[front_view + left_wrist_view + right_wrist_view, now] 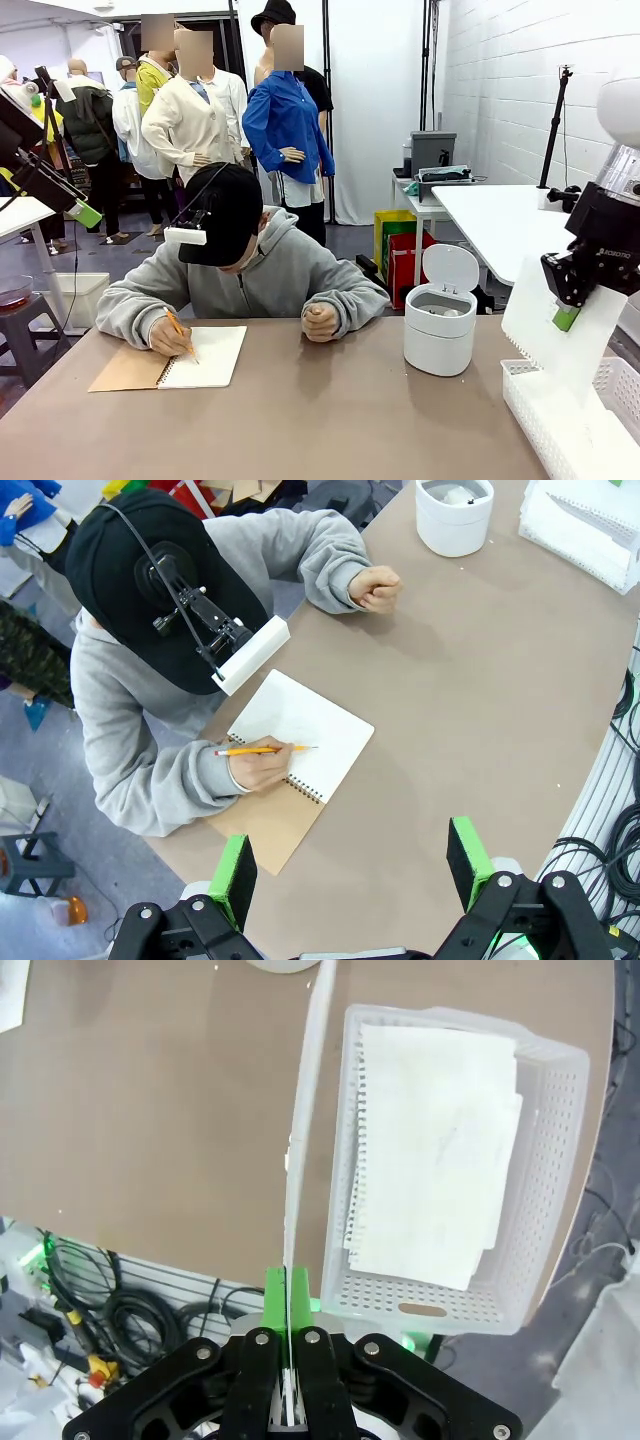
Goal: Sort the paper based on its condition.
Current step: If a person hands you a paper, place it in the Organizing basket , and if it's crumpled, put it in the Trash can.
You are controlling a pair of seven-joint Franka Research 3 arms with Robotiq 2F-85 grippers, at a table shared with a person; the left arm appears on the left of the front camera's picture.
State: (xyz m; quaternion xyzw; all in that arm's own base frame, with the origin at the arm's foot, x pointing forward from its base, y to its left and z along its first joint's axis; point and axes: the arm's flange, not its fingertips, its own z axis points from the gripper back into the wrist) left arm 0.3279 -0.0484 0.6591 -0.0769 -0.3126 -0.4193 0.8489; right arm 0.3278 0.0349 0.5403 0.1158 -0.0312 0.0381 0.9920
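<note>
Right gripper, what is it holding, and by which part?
A white paper sheet, pinched by one edge between the right gripper's green pads.

Legible print, one item: "ROBOTIQ", small pale lettering on the black body of the right hand (566, 318), 3 o'clock, front view.

White paper (540, 330), white lattice basket (575, 1140), tan table (320, 420), grey hoodie (290, 270), seemingly yellow pencil (250, 751).

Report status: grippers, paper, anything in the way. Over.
Right gripper shut on paper sheet, hanging by white lattice basket. Left gripper open, empty, over table. Basket holds sheets. Person writing in notebook, away from basket.
</note>
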